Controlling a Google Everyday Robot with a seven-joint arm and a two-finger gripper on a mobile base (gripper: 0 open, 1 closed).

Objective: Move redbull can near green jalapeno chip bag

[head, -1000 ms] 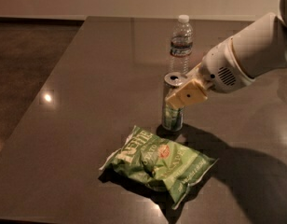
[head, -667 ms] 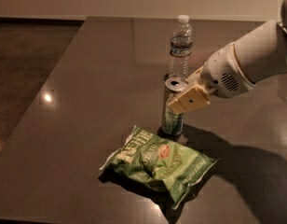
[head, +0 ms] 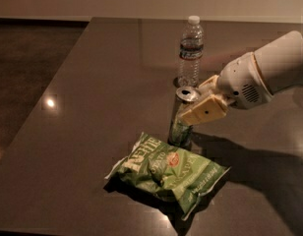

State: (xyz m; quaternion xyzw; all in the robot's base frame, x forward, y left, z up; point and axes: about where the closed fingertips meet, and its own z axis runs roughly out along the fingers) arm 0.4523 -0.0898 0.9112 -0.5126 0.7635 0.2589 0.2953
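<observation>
Because the task wants them neighbours, the pincer (head: 193,107), opening around the redbull can (head: 180,132), leaves it upright on the surface (head: 92,107) just beside the green jalapeno chip bag (head: 166,173).

Dim; jaws at can (head: 181,131), shadows rightward

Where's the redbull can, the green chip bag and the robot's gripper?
redbull can (head: 180,131): camera view, lower body.
green jalapeno chip bag (head: 167,171): camera view, bag's middle.
gripper (head: 190,106): camera view, between fingertips, around the can.
</observation>
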